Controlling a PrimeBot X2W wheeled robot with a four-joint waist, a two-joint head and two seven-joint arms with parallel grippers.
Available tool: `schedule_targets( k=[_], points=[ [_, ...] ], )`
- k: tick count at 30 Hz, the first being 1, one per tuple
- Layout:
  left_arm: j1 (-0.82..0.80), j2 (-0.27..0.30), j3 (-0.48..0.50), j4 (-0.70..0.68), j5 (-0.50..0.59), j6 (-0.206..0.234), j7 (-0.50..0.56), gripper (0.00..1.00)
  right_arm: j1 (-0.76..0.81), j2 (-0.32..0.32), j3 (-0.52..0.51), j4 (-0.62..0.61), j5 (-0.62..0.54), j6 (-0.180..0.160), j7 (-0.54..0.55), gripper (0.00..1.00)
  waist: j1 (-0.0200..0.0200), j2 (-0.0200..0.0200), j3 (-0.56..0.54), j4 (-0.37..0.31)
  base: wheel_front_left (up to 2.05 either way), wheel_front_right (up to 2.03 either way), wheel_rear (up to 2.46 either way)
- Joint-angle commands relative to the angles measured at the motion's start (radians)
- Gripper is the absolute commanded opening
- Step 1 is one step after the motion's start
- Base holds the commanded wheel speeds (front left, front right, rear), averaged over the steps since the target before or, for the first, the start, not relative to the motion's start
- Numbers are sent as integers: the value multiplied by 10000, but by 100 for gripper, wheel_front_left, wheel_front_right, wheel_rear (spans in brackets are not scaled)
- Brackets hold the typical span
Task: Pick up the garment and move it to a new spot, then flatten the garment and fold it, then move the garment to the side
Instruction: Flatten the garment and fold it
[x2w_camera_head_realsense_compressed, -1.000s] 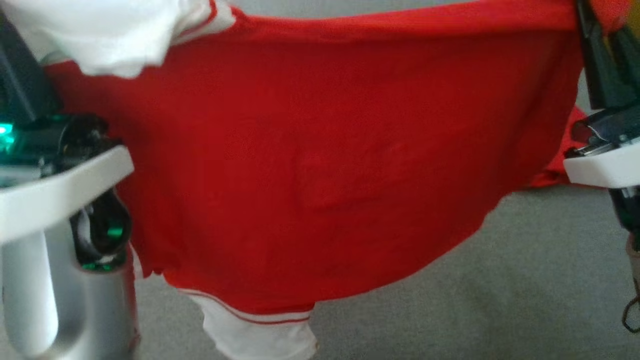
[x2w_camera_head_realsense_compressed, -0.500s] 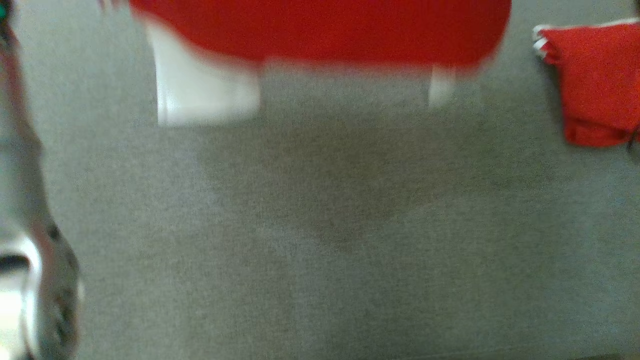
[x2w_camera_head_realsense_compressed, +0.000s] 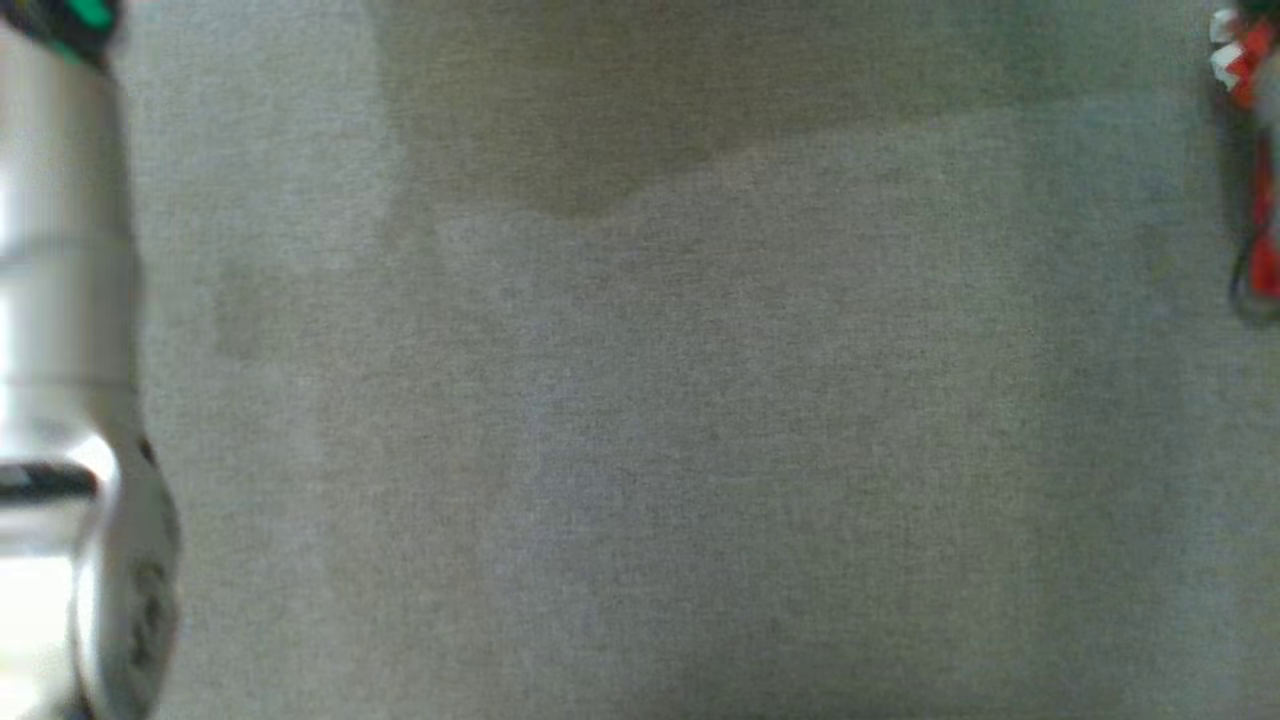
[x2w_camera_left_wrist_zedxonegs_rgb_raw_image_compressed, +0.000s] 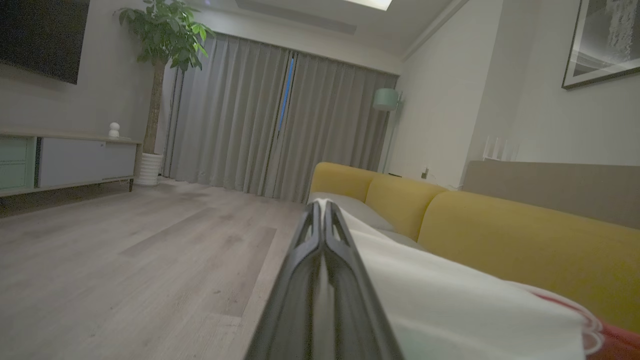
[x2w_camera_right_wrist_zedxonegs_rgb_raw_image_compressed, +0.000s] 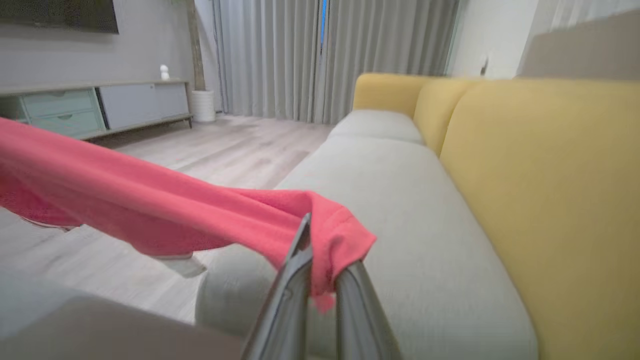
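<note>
— Two grippers, and both are closed on cloth as far as I can see. The right gripper (x2w_camera_right_wrist_zedxonegs_rgb_raw_image_compressed: 325, 250) pinches a fold of the red garment (x2w_camera_right_wrist_zedxonegs_rgb_raw_image_compressed: 150, 200) between its fingertips. A little flap droops over on the one o'clock side of the fingers.

— Where does the rest of it go?

— From the pinch it stretches toward nine o'clock in the right wrist view. It hangs in the air as a band above the wooden floor (x2w_camera_right_wrist_zedxonegs_rgb_raw_image_compressed: 225, 145) and the near end of the grey sofa seat (x2w_camera_right_wrist_zedxonegs_rgb_raw_image_compressed: 400, 190). A white bit dangles under it.

— And the left one?

— The left gripper (x2w_camera_left_wrist_zedxonegs_rgb_raw_image_compressed: 322, 207) has its fingers pressed flat together, no gap between them. The white sleeve (x2w_camera_left_wrist_zedxonegs_rgb_raw_image_compressed: 450, 305) runs off from them toward four o'clock, with a red edge in the corner of that view. White shows right at the fingertips, so it looks clamped there.

— What's behind it?

— The yellow backrest (x2w_camera_left_wrist_zedxonegs_rgb_raw_image_compressed: 525, 240) at three o'clock, grey curtains (x2w_camera_left_wrist_zedxonegs_rgb_raw_image_compressed: 260, 115) at twelve, and a potted plant (x2w_camera_left_wrist_zedxonegs_rgb_raw_image_compressed: 165, 35) at eleven beside a low cabinet (x2w_camera_left_wrist_zedxonegs_rgb_raw_image_compressed: 70, 160).

— And from the head?

— Grey upholstery (x2w_camera_head_realsense_compressed: 650, 450), blurred, with a darker shadow at twelve o'clock. The silver left forearm (x2w_camera_head_realsense_compressed: 60, 300) stands along nine o'clock. At two o'clock, on the very edge, there's a scrap of red and white (x2w_camera_head_realsense_compressed: 1240, 60). I cannot tell what it belongs to.
</note>
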Motion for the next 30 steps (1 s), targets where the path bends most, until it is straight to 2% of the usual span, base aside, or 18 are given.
schedule_targets(
  k=[1,8,16,22,30],
  points=[
    [287,457,82,-214,-81,30,-82,0,432,-58,175,16,308,-7,116,0,-2,1,-92,76,0,0,0],
    [2970,262,-770,-1003,-120,20,-92,0,2075,-617,2174,344,1731,-7,1352,0,-2,1,-652,237,0,0,0],
    [5640,397,-1762,-1774,-480,19,-94,0,3644,-1916,4014,-761,3429,-7,2557,0,-2,1,-1740,288,0,0,0],
    [7166,764,-2137,-2345,-725,18,-94,0,4728,-2586,4899,-1681,4277,-7,2771,0,-2,1,-2664,198,0,0,0],
    [9057,1030,-2316,-3304,-1000,76,123,0,6059,-3004,5535,-2489,4996,-7,2757,0,-2,1,-3779,64,0,0,0]
  ],
)
